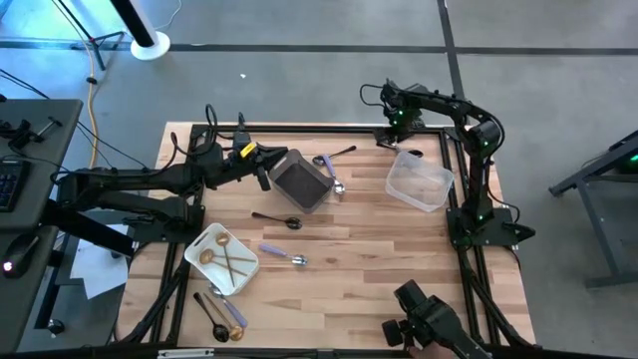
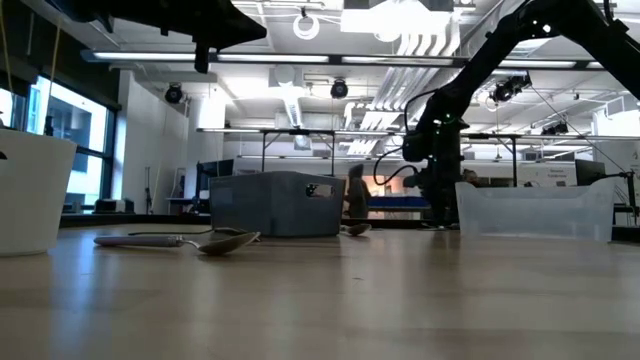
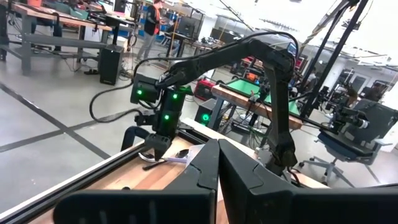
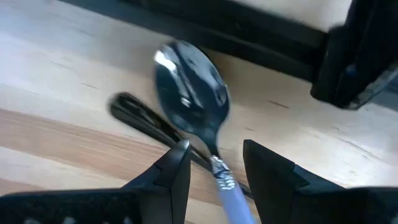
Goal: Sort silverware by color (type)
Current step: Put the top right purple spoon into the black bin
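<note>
1. Spoon with lilac handle (image 4: 205,118) lies at the table's far edge, right of centre, crossing a black utensil (image 4: 146,121) that touches it underneath.
2. Right gripper (image 4: 214,163) hangs just over the neck, jaws part open either side, nothing held yet.
3. Best to close on the neck alone, clear of the black piece, then lift straight.
4. Left gripper (image 3: 217,168), shut and empty, waits above the grey bin (image 1: 299,180).
</note>
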You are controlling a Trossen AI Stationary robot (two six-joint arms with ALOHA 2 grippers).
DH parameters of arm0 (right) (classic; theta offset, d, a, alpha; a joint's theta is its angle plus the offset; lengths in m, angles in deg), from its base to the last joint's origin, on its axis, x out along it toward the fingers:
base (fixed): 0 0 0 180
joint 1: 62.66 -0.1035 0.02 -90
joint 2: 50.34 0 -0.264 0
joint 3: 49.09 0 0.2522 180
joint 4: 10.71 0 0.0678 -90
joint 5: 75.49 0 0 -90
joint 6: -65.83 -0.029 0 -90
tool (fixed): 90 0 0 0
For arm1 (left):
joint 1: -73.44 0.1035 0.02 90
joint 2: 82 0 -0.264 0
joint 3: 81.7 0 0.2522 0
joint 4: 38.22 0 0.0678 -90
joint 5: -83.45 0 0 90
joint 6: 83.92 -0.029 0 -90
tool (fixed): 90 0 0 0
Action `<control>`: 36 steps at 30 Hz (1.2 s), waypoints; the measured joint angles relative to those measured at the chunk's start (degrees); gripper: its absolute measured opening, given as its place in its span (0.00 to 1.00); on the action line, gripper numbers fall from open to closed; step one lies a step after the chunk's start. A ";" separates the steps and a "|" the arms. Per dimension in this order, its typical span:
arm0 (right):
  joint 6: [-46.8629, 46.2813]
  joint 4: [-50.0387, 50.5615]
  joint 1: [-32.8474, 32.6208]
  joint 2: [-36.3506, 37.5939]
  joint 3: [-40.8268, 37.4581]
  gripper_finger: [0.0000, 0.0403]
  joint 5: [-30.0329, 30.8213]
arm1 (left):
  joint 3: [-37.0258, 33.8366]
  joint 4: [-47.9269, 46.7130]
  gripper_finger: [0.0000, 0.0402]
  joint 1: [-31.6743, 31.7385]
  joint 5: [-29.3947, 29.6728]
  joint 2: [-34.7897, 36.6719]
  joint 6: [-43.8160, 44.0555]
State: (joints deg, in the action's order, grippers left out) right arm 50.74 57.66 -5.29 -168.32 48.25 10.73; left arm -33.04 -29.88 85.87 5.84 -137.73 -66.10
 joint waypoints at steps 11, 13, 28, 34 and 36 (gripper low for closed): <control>-3.14 -2.66 0.02 0.51 -2.91 0.33 -0.13 | 0.00 -0.02 0.00 0.00 0.26 0.00 -0.02; -3.40 -2.76 0.08 0.48 -2.94 0.33 -0.93 | 0.00 -0.02 0.00 0.00 0.26 0.00 -0.02; -4.53 -5.18 0.15 1.31 -3.18 0.33 -2.10 | 0.00 -0.02 0.00 0.00 0.26 0.00 -0.01; -4.46 -5.25 0.15 1.33 -3.18 0.33 -2.74 | 0.00 -0.02 0.00 -0.01 0.26 0.00 -0.01; -4.15 -4.61 0.13 1.36 -3.18 0.33 -2.93 | 0.00 -0.02 0.00 0.00 0.26 0.00 0.00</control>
State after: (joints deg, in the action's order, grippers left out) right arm 46.59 53.05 -5.16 -166.96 45.07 7.81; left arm -33.04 -29.90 85.87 6.09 -137.73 -66.10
